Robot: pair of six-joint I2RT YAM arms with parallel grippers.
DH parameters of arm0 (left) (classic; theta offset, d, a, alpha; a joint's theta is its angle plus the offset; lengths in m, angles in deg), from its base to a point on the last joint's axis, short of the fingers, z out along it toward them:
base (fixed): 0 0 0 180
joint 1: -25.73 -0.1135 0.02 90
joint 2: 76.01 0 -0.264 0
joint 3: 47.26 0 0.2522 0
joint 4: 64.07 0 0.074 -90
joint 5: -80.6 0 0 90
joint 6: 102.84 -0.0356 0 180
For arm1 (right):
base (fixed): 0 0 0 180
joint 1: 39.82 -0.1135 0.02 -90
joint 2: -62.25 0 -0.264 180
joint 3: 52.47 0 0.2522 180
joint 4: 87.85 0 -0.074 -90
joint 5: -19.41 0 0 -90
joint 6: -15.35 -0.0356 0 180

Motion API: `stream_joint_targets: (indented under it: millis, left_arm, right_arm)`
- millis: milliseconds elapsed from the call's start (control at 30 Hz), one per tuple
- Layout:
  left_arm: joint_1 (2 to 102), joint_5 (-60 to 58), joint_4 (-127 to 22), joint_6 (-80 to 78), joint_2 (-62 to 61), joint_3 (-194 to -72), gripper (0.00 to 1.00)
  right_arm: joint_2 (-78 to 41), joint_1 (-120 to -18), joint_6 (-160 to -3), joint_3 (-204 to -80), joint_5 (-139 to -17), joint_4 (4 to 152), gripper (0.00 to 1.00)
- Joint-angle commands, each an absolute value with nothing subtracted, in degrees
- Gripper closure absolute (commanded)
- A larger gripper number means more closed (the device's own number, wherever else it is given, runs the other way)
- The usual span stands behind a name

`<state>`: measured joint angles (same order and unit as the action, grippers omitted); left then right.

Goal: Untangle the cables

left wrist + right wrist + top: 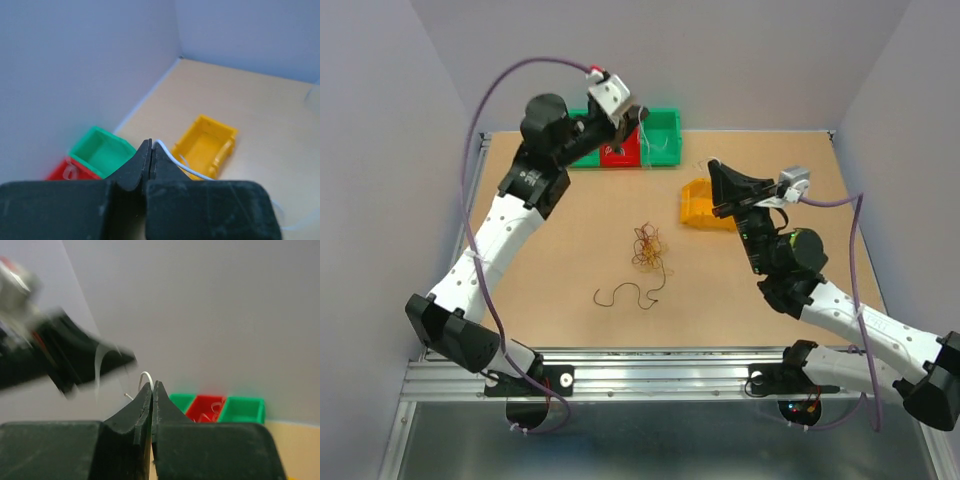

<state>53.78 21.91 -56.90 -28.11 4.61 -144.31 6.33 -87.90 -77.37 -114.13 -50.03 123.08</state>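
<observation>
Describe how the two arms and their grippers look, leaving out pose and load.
Both the left arm and right arm have white tubular links between bulky black joints and bases. A thin purple cable loops along each. The left gripper and right gripper have matte black fingers tapering to wedge tips.

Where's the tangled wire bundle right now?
In the top view, the tangled bundle lies mid-table, left of and slightly nearer than the yellow bin, with a loose dark wire on its near side.

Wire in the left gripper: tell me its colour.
The wire is white, best seen in the left wrist view.
</observation>
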Motion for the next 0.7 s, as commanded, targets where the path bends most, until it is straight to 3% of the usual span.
stream_joint_targets:
  millis: [0, 100, 367, 667]
  left_arm:
    - [53.9, 12.1, -43.4, -34.0, 6.7, -161.9, 1.0]
    - [53.7, 8.0, -40.0, -36.6, 12.4, -171.7, 1.0]
    - [52.9, -0.4, -36.7, -40.4, 30.7, -185.9, 1.0]
    - [49.2, -3.6, -40.2, -41.8, 46.0, -193.7, 1.0]
  right_arm:
    - [3.6, -88.1, -76.4, -107.6, -44.1, 128.3, 0.99]
    - [-1.6, -88.1, -75.4, -108.3, -42.3, 129.7, 1.0]
    - [-24.4, -86.6, -69.3, -124.2, -41.6, 130.1, 1.0]
    - [-41.2, -78.4, -78.0, -137.3, -50.0, 130.5, 0.99]
